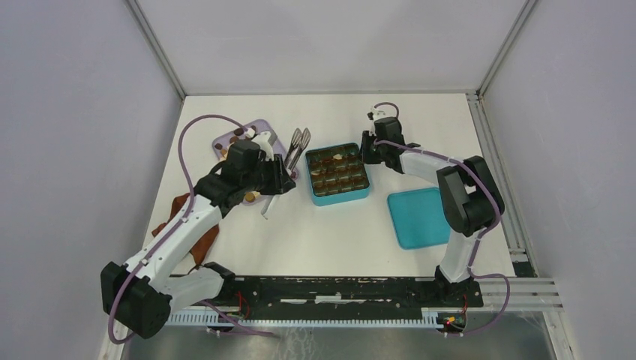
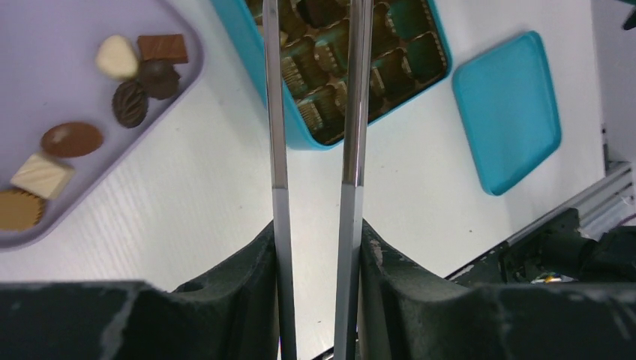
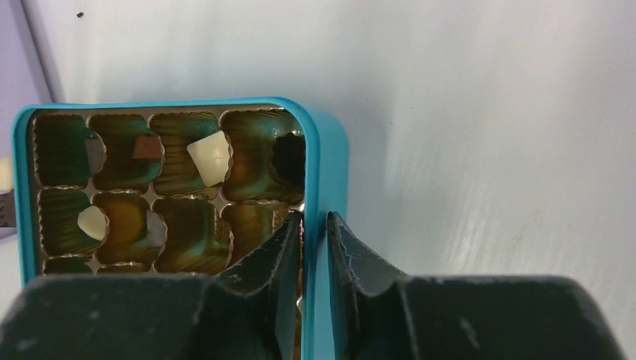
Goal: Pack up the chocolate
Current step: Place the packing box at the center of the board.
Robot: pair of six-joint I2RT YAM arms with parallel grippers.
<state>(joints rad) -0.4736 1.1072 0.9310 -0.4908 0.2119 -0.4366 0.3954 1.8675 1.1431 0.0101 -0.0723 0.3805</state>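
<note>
Left gripper point(image 2: 319, 229) holds tongs point(image 2: 275, 112); right gripper point(image 3: 315, 223) straddles box point(image 3: 328, 150) wall, grip unclear. Few chocolates point(image 3: 210, 157) boxed; others wait on tray point(image 2: 60, 45).

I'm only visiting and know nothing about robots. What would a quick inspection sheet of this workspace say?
Surface: white table, flat.
Job's things: chocolates loose on the lilac tray; a few sit in the cells of the teal box; its lid lies apart on the right.
Clutter: reddish-brown cloth at the left edge.
Grippers: left gripper part open around metal tongs; right gripper has its jaws either side of the box's wall, grip unclear.
Cables: purple cables loop along both arms.
Surroundings: plain pale walls; metal frame bars.
</note>
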